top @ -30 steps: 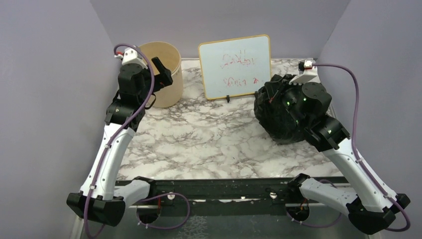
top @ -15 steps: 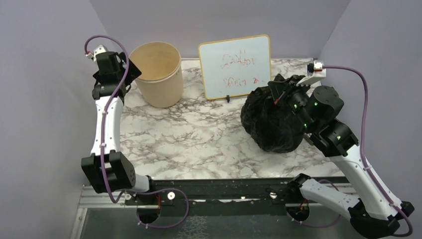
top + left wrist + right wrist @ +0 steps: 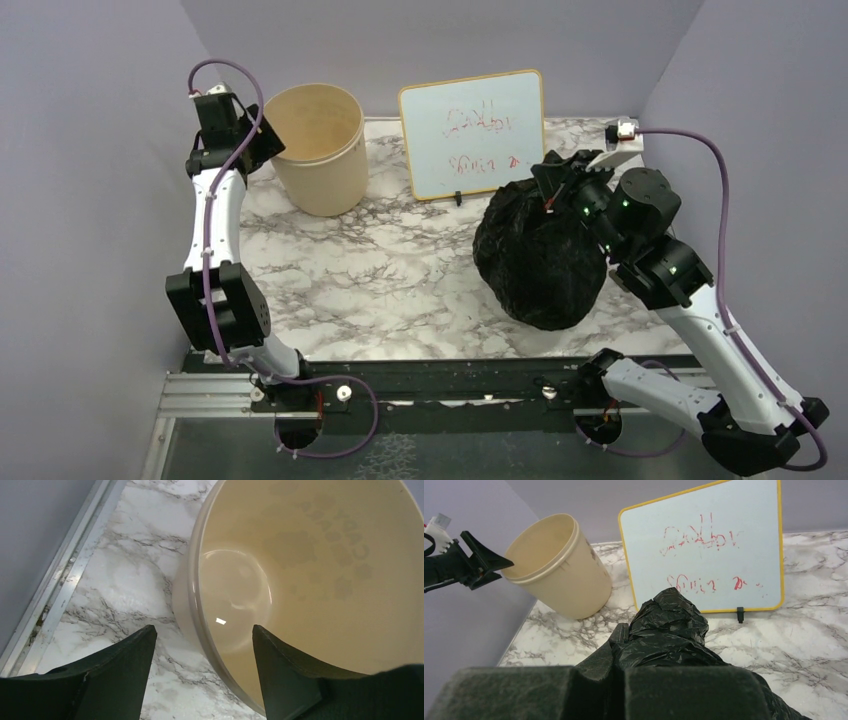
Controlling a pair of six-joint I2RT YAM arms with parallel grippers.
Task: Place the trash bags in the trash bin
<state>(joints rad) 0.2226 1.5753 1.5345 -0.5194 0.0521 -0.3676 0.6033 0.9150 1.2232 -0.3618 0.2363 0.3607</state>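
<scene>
Whiteboard (image 3: 472,133) with red scribbles — yellow-framed, propped upright at the back of the marble table (image 3: 400,270)

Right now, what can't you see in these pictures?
- Whiteboard writing: too scribbly to read, top and right wrist views.
- Bag underside: hidden by the bag itself, top view.
- Right gripper tips: partly hidden by the bag, right wrist view.
- Bin far rim: cut off by the edge, left wrist view.

One bag (image 3: 540,260), one bin (image 3: 320,180) (one whiteboard (image 3: 475,150))
</scene>
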